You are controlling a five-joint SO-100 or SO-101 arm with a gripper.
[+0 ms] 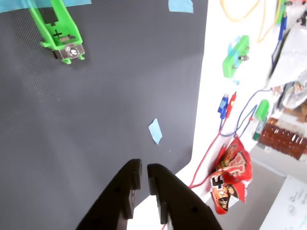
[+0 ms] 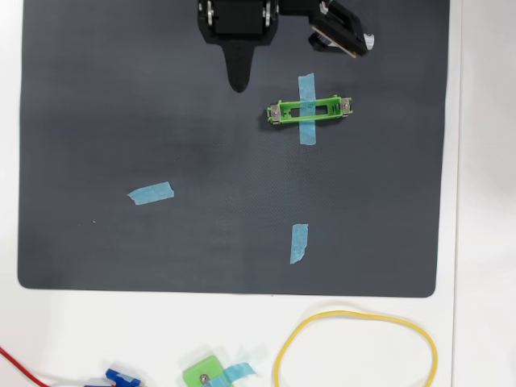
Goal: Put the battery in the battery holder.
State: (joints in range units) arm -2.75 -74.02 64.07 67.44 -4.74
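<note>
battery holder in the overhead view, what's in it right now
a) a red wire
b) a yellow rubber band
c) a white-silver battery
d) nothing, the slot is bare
d: in the overhead view the green battery holder shows only dark mat through its open slot, with a blue tape strip across it; no battery shows in either view, and the gripper hangs to its left holding nothing.
</note>
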